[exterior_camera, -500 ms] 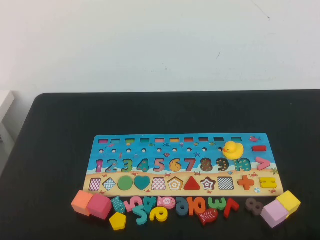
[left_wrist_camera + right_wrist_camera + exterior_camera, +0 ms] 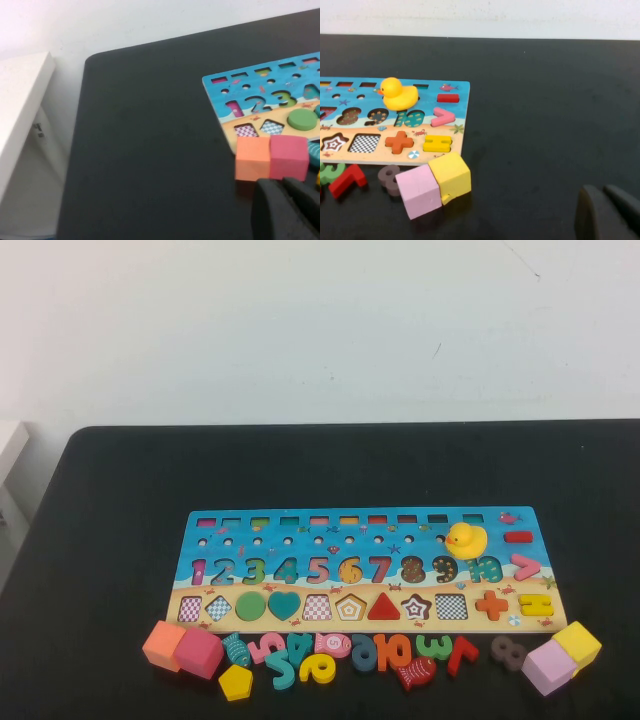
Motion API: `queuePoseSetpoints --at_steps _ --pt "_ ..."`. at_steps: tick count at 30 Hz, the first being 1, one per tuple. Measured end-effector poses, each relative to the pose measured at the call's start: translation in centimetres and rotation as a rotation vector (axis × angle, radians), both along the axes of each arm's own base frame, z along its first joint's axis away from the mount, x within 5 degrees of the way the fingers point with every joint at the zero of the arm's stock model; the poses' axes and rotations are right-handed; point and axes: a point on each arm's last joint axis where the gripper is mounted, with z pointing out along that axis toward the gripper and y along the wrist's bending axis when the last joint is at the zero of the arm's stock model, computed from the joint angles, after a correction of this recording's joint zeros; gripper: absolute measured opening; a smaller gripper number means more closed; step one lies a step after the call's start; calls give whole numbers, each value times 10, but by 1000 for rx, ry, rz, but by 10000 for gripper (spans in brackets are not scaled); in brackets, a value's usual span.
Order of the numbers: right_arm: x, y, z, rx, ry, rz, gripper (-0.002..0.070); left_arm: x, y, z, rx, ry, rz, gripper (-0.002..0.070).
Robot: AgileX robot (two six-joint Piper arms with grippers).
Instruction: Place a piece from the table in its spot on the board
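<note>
Small flat yellow wooden pentagon (image 2: pixel 236 682) lies at the black surface's (image 2: pixel 330 465) near edge, before the long beach-print wooden board (image 2: pixel 370 540). Left claw (image 2: pixel 285 187) together beside the pink cube (image 2: pixel 289 157); right claw (image 2: pixel 606 192) together, near the right edge.

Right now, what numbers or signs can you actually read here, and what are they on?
"1 2 3 4 5 6 7 8 9 10": number slots along the board.
"+", "=", ">", "-": sign pieces at its right end.
Loose numbers on the table: jumbled; "10" and "8" read.
No words or brands.
</note>
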Motion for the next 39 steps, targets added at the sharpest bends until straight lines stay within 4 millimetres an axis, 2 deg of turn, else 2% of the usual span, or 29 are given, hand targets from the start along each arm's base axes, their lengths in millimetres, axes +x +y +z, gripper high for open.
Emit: queuePoseSetpoints --at_steps 6,11,13,21,30,34,39 --pt "0 0 0 0 0 0 19 0 -5 3 -173 -4 -12 -3" --pt "0 0 0 0 0 0 19 0 -13 10 -584 -4 -17 -3" --pt "0 0 0 0 0 0 19 0 -15 13 -695 -2 -17 -3" --pt "0 0 0 0 0 0 19 0 -16 17 -867 -4 -12 -3" --pt "0 0 0 -2 0 0 19 2 -7 26 -926 -125 49 -3" --pt "0 0 0 -2 0 0 19 1 -10 29 -830 -114 13 -2" --pt "0 0 0 -2 0 0 19 6 -16 52 -678 -39 -41 -2"
